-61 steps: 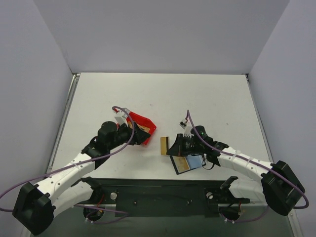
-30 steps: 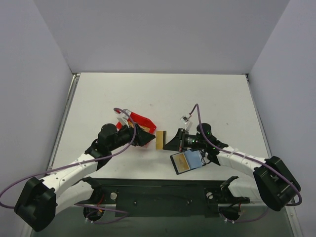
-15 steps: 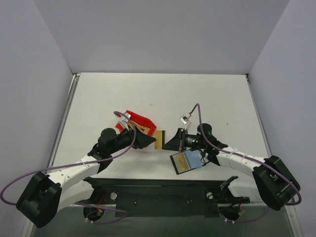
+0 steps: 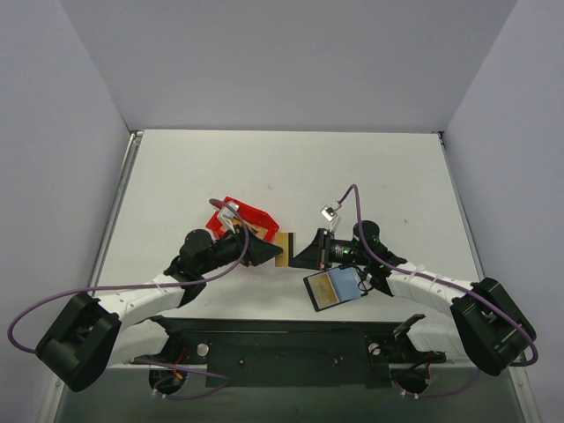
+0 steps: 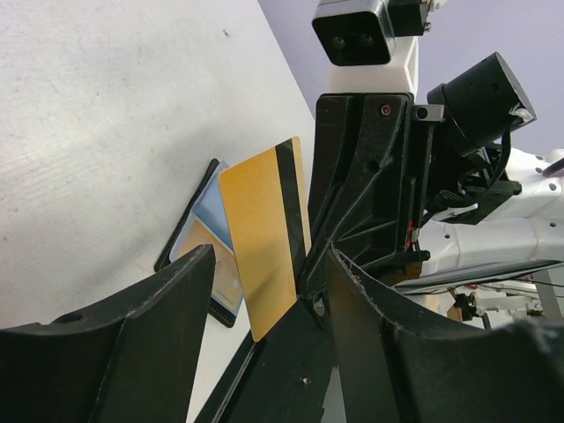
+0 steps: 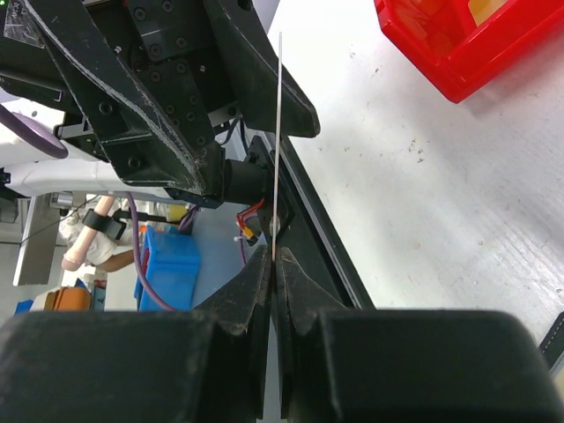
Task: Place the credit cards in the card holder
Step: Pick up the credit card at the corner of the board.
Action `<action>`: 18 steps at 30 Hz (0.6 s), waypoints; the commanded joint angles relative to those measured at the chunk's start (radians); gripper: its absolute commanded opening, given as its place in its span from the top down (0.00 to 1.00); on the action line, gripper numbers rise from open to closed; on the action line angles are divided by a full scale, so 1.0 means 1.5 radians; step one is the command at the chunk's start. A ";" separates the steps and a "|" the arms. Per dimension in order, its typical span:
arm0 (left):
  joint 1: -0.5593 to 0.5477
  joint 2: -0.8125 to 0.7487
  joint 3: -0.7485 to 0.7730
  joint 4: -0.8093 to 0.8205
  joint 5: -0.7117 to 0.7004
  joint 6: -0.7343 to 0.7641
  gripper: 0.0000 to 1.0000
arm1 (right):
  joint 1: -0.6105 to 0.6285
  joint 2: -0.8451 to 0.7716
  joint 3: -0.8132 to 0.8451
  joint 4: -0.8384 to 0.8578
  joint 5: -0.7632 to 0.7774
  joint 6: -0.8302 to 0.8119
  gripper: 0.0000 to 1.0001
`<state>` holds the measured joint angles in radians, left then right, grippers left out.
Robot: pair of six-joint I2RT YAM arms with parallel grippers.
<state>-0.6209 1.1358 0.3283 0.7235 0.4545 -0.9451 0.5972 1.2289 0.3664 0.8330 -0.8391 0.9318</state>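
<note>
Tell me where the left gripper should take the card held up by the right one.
Pinch the card by its free plain-gold edge, across its two flat faces, coming straight in from the left gripper side. The right gripper clamps the striped edge, and the card is held roughly flat, too thin to hold otherwise.

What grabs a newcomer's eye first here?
Mid-table, the right gripper pinches a gold card, and the open left gripper meets it nose to nose, its fingers framing the card in the left wrist view. Nearer, by the right arm, the wallet lies open with a card inside. A red bin sits behind the left gripper.
</note>
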 commanded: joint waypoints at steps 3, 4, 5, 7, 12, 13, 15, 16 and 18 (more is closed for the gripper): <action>-0.008 0.006 0.005 0.071 0.024 -0.011 0.45 | 0.005 0.003 -0.002 0.076 -0.027 0.004 1.00; -0.009 0.006 0.005 0.072 0.025 -0.012 0.50 | 0.005 0.003 -0.002 0.077 -0.028 0.005 1.00; -0.009 0.008 0.005 0.078 0.028 -0.013 0.52 | 0.005 0.004 -0.002 0.079 -0.028 0.005 1.00; -0.011 0.010 0.005 0.080 0.030 -0.014 0.56 | 0.007 0.004 -0.002 0.078 -0.029 0.005 1.00; -0.017 0.016 0.007 0.085 0.034 -0.015 0.78 | 0.006 0.000 -0.004 0.070 -0.023 -0.001 1.00; -0.017 0.016 0.007 0.085 0.035 -0.015 0.83 | 0.005 -0.004 -0.004 0.062 -0.022 -0.002 1.00; -0.017 0.017 0.008 0.085 0.036 -0.015 0.90 | 0.005 -0.012 -0.002 0.052 -0.015 -0.009 0.99; -0.018 0.016 0.008 0.085 0.037 -0.015 0.92 | 0.005 -0.021 -0.001 0.042 -0.011 -0.015 0.98; -0.018 0.016 0.008 0.085 0.037 -0.016 0.98 | 0.005 -0.035 0.002 0.022 -0.003 -0.026 0.96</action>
<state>-0.6365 1.1599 0.3279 0.7872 0.4808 -0.9691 0.5972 1.2324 0.3611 0.8524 -0.8528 0.9401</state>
